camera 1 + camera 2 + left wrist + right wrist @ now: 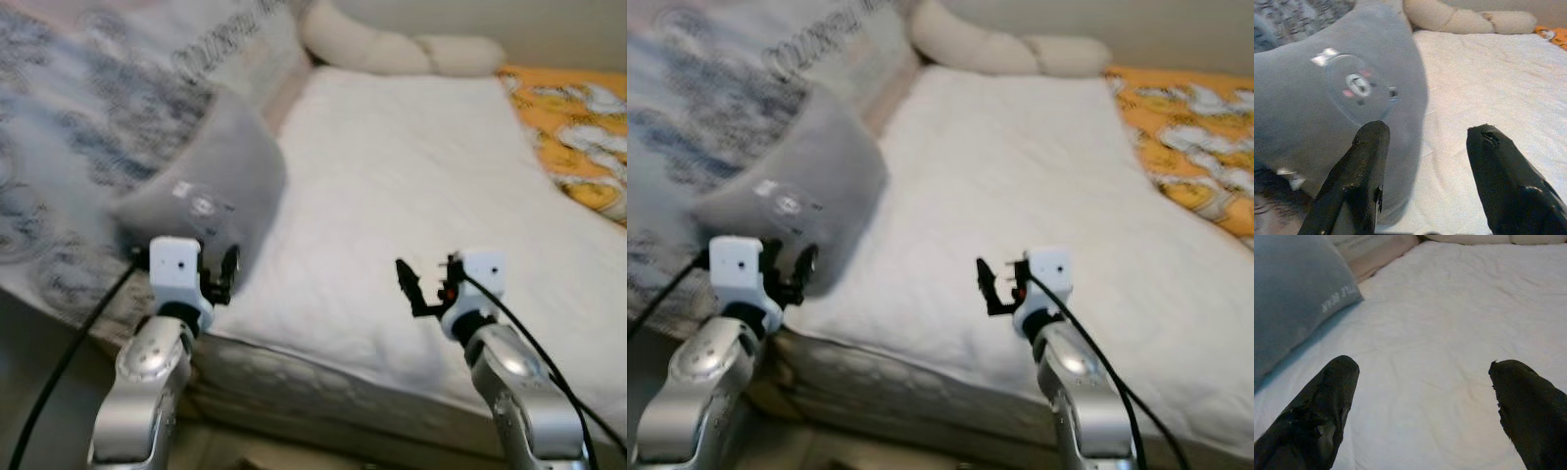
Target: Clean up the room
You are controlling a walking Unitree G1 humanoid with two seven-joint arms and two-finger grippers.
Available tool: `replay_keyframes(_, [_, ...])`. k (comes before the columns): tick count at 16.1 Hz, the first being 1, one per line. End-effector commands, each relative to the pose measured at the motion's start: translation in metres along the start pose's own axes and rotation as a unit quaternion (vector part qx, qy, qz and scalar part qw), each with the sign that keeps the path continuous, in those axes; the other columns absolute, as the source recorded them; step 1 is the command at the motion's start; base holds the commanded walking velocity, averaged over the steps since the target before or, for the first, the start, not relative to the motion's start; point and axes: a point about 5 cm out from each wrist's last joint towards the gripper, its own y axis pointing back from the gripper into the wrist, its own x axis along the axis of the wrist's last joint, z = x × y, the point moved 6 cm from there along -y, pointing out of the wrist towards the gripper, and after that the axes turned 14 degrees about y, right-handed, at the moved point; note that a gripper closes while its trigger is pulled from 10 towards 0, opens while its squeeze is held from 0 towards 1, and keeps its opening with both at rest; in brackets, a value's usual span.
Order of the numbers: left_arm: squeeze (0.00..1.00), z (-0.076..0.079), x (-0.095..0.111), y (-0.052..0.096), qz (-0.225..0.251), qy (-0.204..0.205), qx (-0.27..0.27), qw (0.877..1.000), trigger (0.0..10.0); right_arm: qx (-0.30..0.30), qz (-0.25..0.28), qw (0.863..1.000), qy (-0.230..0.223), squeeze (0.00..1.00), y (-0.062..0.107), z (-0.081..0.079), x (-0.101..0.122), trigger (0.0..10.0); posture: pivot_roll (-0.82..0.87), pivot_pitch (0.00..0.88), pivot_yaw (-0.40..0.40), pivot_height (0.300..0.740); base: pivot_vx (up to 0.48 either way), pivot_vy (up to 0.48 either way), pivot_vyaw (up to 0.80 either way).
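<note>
The left gripper [217, 277] is up at the near edge of the bed, right in front of the gray pillow [211, 191]. Its two black fingers [1364, 166] are spread apart and hold nothing. The right gripper [423, 284] hangs over the white sheet [392, 196]. Its fingers [1327, 401] are spread wide too, with nothing between them. The gray pillow sits on the left side of the bed, leaning on a blue and white blanket [88, 108]. A long cream pillow [392, 44] lies at the far end. An orange blanket [573, 127] lies on the right.
</note>
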Motion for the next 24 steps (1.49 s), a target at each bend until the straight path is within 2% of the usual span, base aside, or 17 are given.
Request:
replay_keyframes(1, [0.04, -0.006, -0.005, 0.003, -0.013, -0.011, 0.017, 1.000, 10.0, 0.007, 0.012, 1.000, 0.006, 0.00, 0.000, -0.006, 0.009, 10.0, -0.06, 0.009, 0.022, 0.740, 0.000, -0.454, 0.00])
replay_keyframes(5, [0.04, -0.009, -0.006, 0.005, -0.016, -0.013, 0.028, 0.999, 10.0, -0.001, -0.003, 1.000, 0.011, 0.00, -0.001, -0.002, 0.005, 10.0, -0.06, 0.011, 0.016, 0.740, 0.000, -0.453, 0.00])
replay_keyframes(6, [0.05, -0.012, -0.005, 0.005, -0.014, 0.009, 0.039, 0.999, 10.0, -0.016, -0.014, 0.999, 0.026, 0.00, -0.001, 0.002, 0.002, 10.0, -0.06, 0.013, 0.018, 0.740, 0.000, -0.454, 0.00])
replay_keyframes(10, [0.05, -0.017, -0.005, 0.005, -0.016, 0.005, 0.047, 0.999, 10.0, -0.029, -0.005, 0.999, 0.021, 0.00, -0.003, 0.010, 0.005, 10.0, -0.06, 0.016, 0.019, 0.740, 0.000, -0.456, 0.00])
replay_keyframes(11, [0.05, -0.020, -0.004, 0.006, -0.017, -0.009, 0.054, 0.998, 10.0, -0.040, 0.001, 0.999, 0.029, 0.00, -0.004, 0.015, 0.007, 10.0, -0.05, 0.022, 0.013, 0.740, 0.000, -0.454, 0.00])
replay_keyframes(14, [0.04, -0.022, -0.003, 0.006, -0.017, -0.020, 0.054, 0.998, 10.0, -0.064, -0.031, 0.997, 0.022, 0.00, -0.006, 0.023, -0.001, 10.0, -0.04, 0.025, 0.005, 0.740, 0.000, -0.449, 0.00])
replay_keyframes(15, [0.05, -0.023, -0.002, 0.006, -0.017, -0.022, 0.054, 0.998, 10.0, -0.077, -0.020, 0.997, 0.023, 0.00, -0.007, 0.026, 0.001, 10.0, -0.04, 0.026, 0.006, 0.740, 0.000, -0.450, 0.00])
replay_keyframes(16, [0.04, -0.024, -0.001, 0.006, -0.016, -0.022, 0.054, 0.998, 10.0, -0.081, -0.002, 0.996, 0.022, 0.00, -0.009, 0.027, 0.006, 10.0, -0.04, 0.028, 0.006, 0.740, 0.000, -0.450, 0.00])
replay_keyframes(20, [0.04, -0.023, -0.001, 0.005, -0.018, -0.022, 0.052, 0.998, 10.0, -0.070, -0.012, 0.997, 0.025, 0.00, -0.012, 0.025, 0.005, 10.0, -0.04, 0.028, 0.003, 0.740, 0.000, -0.451, 0.00])
replay_keyframes(21, [0.04, -0.023, -0.001, 0.005, -0.018, -0.021, 0.052, 0.998, 10.0, -0.035, -0.004, 0.999, 0.022, 0.00, -0.013, 0.016, 0.007, 10.0, -0.04, 0.026, -0.001, 0.740, 0.000, -0.450, 0.00])
replay_keyframes(24, [0.04, -0.023, 0.000, 0.004, -0.017, -0.022, 0.050, 0.998, 10.0, -0.019, 0.007, 1.000, 0.020, 0.00, -0.013, 0.011, 0.010, 10.0, -0.04, 0.026, -0.001, 0.740, 0.000, -0.445, 0.00])
